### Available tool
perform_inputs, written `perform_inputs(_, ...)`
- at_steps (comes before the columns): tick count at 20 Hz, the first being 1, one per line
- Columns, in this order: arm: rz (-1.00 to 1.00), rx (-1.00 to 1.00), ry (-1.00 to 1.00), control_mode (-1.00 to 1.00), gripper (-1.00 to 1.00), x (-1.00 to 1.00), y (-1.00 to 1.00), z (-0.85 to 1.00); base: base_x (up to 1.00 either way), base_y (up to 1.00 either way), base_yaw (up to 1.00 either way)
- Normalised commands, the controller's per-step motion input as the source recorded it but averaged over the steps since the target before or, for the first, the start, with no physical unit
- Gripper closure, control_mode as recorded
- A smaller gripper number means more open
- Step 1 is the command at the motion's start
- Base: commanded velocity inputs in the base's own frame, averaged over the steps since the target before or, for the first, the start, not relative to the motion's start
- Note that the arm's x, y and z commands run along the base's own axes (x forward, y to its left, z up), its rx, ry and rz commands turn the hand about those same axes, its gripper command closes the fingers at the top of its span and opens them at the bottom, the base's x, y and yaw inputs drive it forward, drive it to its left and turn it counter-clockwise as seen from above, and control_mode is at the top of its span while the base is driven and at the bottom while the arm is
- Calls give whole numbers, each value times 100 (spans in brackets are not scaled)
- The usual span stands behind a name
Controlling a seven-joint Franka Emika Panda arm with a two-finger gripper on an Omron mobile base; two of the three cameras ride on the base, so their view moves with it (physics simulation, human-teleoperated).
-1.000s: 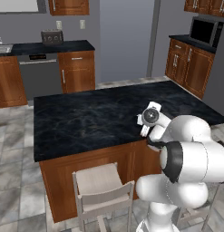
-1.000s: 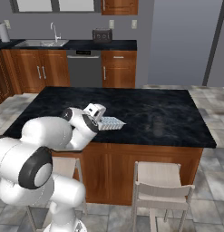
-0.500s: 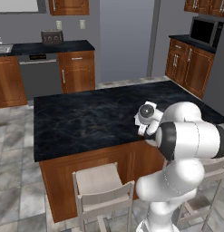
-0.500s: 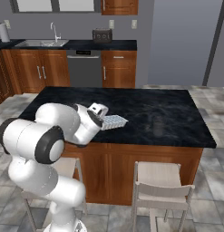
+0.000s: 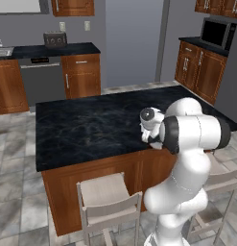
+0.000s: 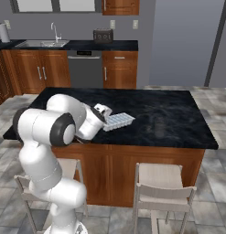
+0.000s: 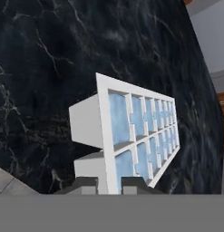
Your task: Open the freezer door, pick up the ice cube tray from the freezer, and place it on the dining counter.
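The ice cube tray (image 6: 118, 121) is white, with pale-blue cubes in its square pockets. It hangs tilted just over the black marbled top of the dining counter (image 6: 174, 114), near the edge on my side. My gripper (image 6: 105, 122) is shut on the tray's near end. In the hand view the tray (image 7: 140, 131) stands on edge in front of my gripper (image 7: 109, 185), one dark fingertip on each side of its rim, with the dining counter (image 7: 50, 54) behind it. From the left, my arm hides the tray over the dining counter (image 5: 81, 125). The freezer and its door are out of view.
Pale stools (image 5: 108, 197) (image 6: 160, 183) stand at the counter's near side beside my base. Wall counters with a sink (image 6: 41, 43), a toaster (image 5: 54, 38) and a microwave (image 5: 216, 32) lie beyond. Most of the island top is bare black marble.
My arm has risen and unfolded further forward and its elbow has swung across. The tray has shifted slightly forward over the counter, still gripped.
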Motion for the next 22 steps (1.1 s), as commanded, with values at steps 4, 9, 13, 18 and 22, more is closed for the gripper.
perform_inputs(4,-2,0,0,-100,100,62,0,0,0,0,0)
perform_inputs(9,-7,0,0,-100,100,70,0,0,0,0,0)
perform_inputs(13,-8,0,0,-100,100,47,1,-9,0,0,0)
perform_inputs(18,0,0,0,-100,100,10,2,-13,0,0,0)
perform_inputs(22,-2,0,0,-100,100,1,0,-19,0,0,0)
